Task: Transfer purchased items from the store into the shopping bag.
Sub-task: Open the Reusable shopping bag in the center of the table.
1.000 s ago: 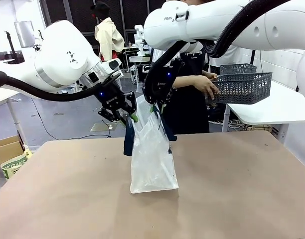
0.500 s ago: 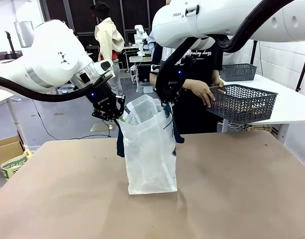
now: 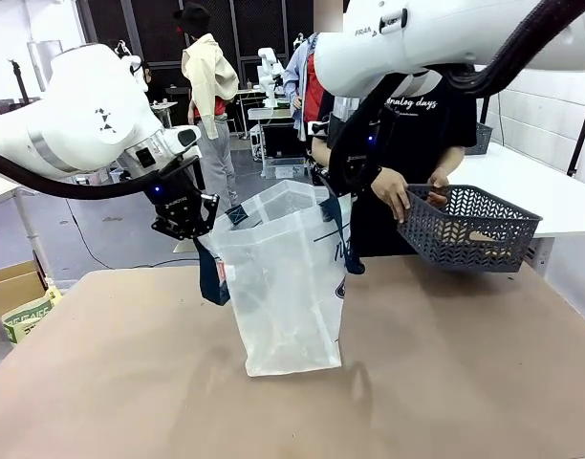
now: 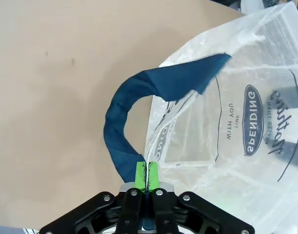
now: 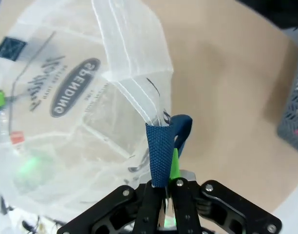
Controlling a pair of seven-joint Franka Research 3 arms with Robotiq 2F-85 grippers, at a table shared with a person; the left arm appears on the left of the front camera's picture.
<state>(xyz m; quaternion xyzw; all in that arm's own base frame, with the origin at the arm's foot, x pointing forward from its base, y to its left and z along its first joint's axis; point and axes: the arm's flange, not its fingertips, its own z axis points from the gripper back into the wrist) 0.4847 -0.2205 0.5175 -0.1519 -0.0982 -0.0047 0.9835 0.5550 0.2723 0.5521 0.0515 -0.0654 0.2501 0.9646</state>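
The shopping bag [image 3: 288, 292], translucent white with navy handles, stands upright on the brown table [image 3: 445, 382] with its mouth pulled wide. My left gripper [image 3: 197, 228] is shut on the bag's left navy handle [image 4: 121, 131]; green pads [image 4: 141, 174] pinch the strap. My right gripper [image 3: 334, 196] is shut on the right navy handle [image 5: 160, 146] at the opposite rim. A person's hands [image 3: 394, 191] hold the store [image 3: 469, 228], a dark grey lattice basket, in the air to the bag's right. Something tan shows through its lattice. The bag [image 5: 76, 102] looks empty inside.
A white side table [image 3: 551, 191] stands behind the basket at the right. Cardboard boxes [image 3: 15, 292] sit on the floor at the left. Open tabletop lies in front of and on both sides of the bag.
Both grippers have moved apart, spreading the bag's mouth from narrow to wide. The person has lowered the basket and brought it nearer to the table.
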